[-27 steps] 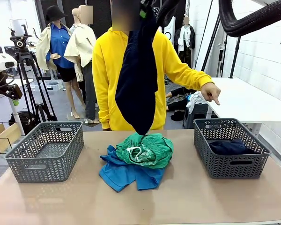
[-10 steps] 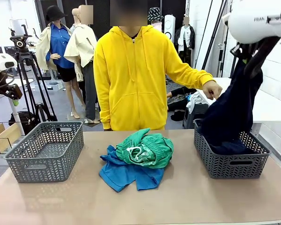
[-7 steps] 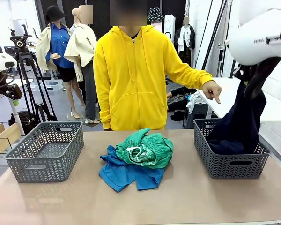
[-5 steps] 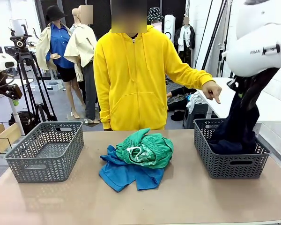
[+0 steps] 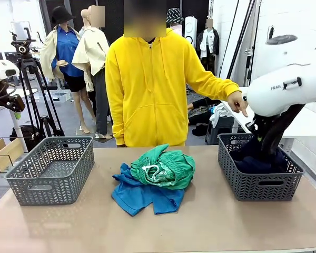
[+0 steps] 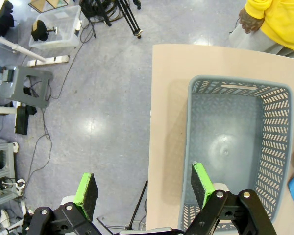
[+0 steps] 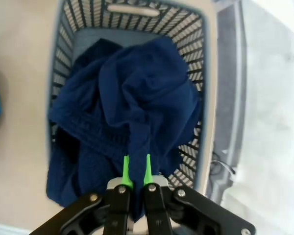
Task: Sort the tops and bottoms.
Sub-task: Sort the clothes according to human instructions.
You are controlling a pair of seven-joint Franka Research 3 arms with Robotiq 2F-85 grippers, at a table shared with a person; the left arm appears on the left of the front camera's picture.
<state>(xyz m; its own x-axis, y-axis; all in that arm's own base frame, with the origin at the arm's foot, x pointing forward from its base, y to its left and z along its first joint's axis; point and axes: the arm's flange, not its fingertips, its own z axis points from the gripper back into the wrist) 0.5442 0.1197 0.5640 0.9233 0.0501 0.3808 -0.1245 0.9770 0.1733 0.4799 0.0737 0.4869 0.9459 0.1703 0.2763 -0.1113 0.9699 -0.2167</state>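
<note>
The right tool [image 7: 136, 165] hangs low over the right basket [image 7: 198, 34], its green pads pinched tight on a fold of the dark navy garment [image 7: 137, 93]. Most of that garment lies heaped inside the basket. In the right wrist view a loose fold hides one corner of the basket, and it is unclear whether it lies over the rim.

The left tool [image 6: 143, 188] is spread wide and holds nothing, poised above the outer end of the empty left basket [image 6: 277, 127]. Green shorts [image 5: 166, 167] sit on a blue shirt [image 5: 139, 196] in the middle of the surface [image 5: 210, 221], between the baskets. A person in a yellow hoodie stands at the far side, one hand [image 5: 237, 101] pointing down near the right basket.

The step looks like dropping the garment in. To do it well, the pads should part while centred over the basket, so every fold falls inside. The lift after that should go straight up, clear of the mesh wall and the person's hand.
</note>
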